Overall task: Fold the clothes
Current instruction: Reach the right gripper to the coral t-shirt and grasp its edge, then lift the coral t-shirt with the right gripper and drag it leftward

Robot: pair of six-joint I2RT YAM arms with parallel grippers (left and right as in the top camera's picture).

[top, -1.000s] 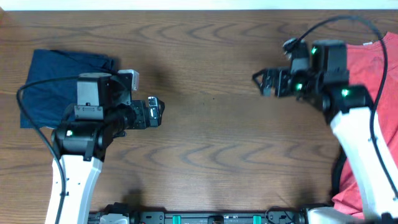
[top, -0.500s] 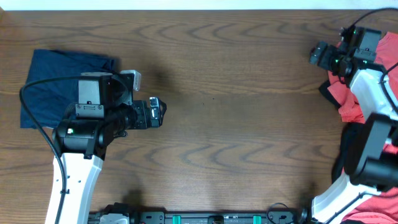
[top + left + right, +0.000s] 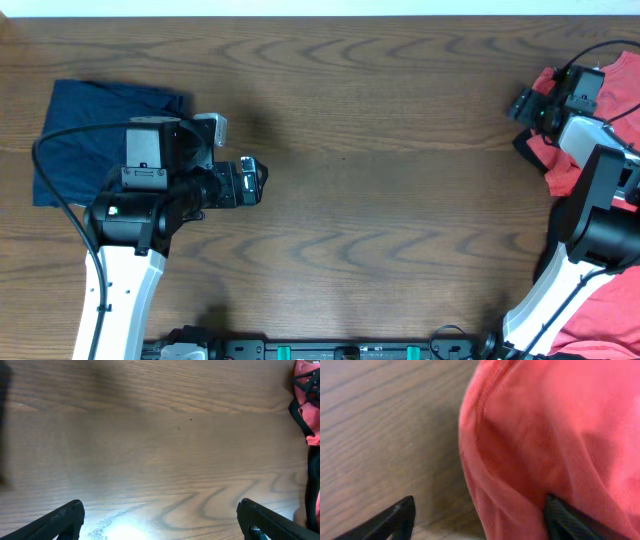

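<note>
Coral-red T-shirt (image 3: 545, 420) crumpled, long axis along table's (image 3: 400, 200) right edge

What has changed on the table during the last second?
The right arm swung from centre to the right edge; the right pincer now straddles the edge of the red shirt, open, gripping nothing yet. The left pincer, open, and the navy garment stayed put.

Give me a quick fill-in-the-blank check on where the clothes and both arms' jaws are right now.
1. The navy garment lies at the ___ end of the table.
2. The left jaws stand ___ above bare wood.
3. The right jaws straddle the edge of the ___ T-shirt.
Missing words: left; open; red.
</note>
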